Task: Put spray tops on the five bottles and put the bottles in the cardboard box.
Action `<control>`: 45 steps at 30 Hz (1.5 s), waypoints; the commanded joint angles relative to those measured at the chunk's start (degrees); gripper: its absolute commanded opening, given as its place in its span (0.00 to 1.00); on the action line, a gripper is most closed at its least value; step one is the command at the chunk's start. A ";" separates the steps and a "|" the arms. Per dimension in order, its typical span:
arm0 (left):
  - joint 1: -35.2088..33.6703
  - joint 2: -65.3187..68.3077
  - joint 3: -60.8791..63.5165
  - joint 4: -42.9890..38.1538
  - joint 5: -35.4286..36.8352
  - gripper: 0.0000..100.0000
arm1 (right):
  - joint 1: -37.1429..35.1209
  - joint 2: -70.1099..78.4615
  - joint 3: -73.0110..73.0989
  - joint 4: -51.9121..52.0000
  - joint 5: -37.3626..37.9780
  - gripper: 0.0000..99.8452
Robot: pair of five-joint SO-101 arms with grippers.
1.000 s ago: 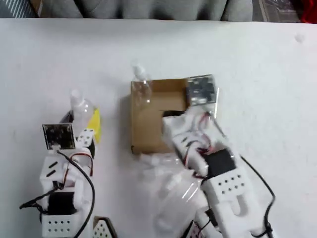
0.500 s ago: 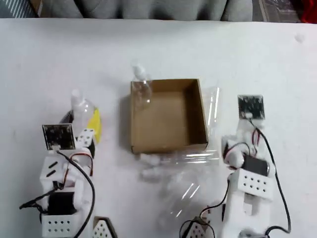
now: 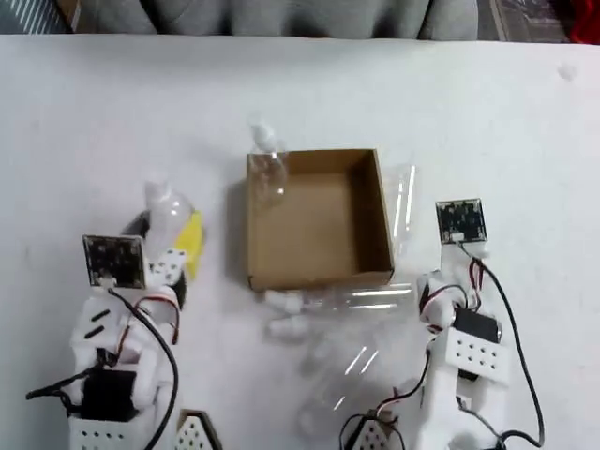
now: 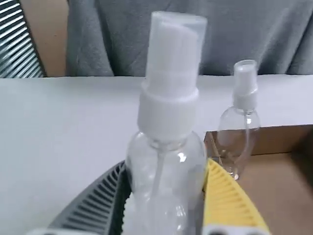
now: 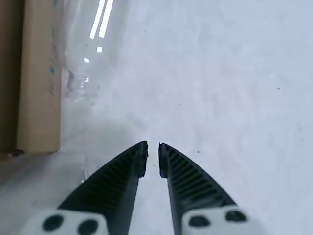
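While the left end effector [image 4: 164, 196] clamps a capped spray bottle [image 4: 168, 117] left of the cardboard box [image 3: 319, 277], the right end effector [image 5: 152, 156] sits nearly closed, empty, over the bench [image 3: 525, 122]. Second bottle [image 3: 268, 173] stands in the box's far-left corner; loose bottles [image 3: 328, 309] lie by its near wall.

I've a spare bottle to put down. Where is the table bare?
Bare: the table beyond the cardboard box and right of the right gripper. Crowded: in front of the box, where loose bottles lie.

We see a white table [image 3: 487, 103] bearing an open cardboard box [image 3: 319, 278], with clear bottles [image 3: 323, 302] lying heaped just beside its near wall.
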 commanded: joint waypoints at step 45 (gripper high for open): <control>21.76 58.77 -15.91 -41.58 8.62 0.02 | 0.40 4.88 -1.23 -5.23 4.22 0.02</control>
